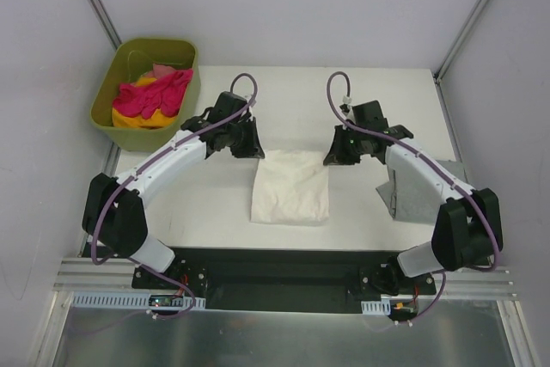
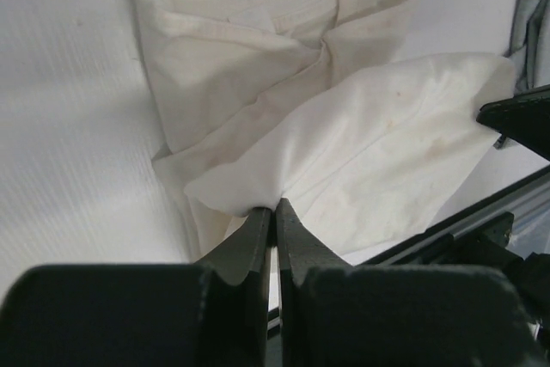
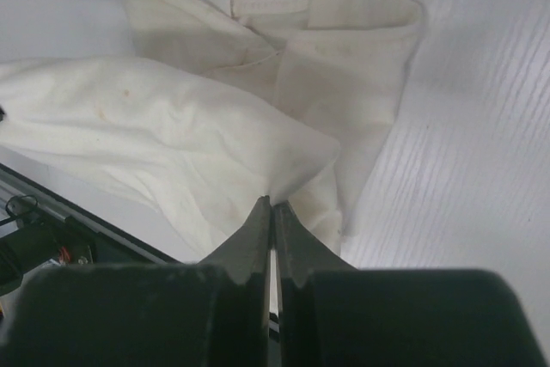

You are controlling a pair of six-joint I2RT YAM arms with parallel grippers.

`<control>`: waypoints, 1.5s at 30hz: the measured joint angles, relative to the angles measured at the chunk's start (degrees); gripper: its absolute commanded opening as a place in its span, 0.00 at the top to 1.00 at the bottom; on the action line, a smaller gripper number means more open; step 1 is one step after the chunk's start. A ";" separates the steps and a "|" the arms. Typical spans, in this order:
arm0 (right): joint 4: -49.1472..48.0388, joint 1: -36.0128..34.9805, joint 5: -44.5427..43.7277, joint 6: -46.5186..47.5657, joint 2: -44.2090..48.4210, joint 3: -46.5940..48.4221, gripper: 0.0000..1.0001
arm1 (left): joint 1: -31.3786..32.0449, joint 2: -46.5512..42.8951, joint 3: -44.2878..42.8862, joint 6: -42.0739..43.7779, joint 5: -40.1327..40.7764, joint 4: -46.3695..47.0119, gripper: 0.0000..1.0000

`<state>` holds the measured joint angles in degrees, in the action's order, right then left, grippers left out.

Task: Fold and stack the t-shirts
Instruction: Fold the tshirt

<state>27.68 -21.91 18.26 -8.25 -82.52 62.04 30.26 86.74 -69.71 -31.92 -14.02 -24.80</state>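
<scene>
Cream t-shirt soft, light, limp; left tool and right tool clamped tight on its 11 and 1 o'clock corners.

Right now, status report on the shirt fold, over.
Left gripper, right gripper: both shut on cream shirt, lifted edge. Grey shirt under right arm, not blocking.

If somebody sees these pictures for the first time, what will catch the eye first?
The cream shirt, part-folded in the middle of the table, with the left gripper and right gripper each pinching a far corner. Then the green tub at the far left, holding pink cloth and yellow cloth.
</scene>
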 measured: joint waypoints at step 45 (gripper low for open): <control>-13.16 -4.59 21.70 1.03 4.11 -14.19 0.03 | -2.45 10.67 -4.74 2.54 -2.69 3.50 0.01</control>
<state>14.52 -26.50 39.97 -7.22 -78.41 47.86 27.81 97.41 -74.46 -29.39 -16.71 -21.30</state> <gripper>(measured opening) 0.971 0.993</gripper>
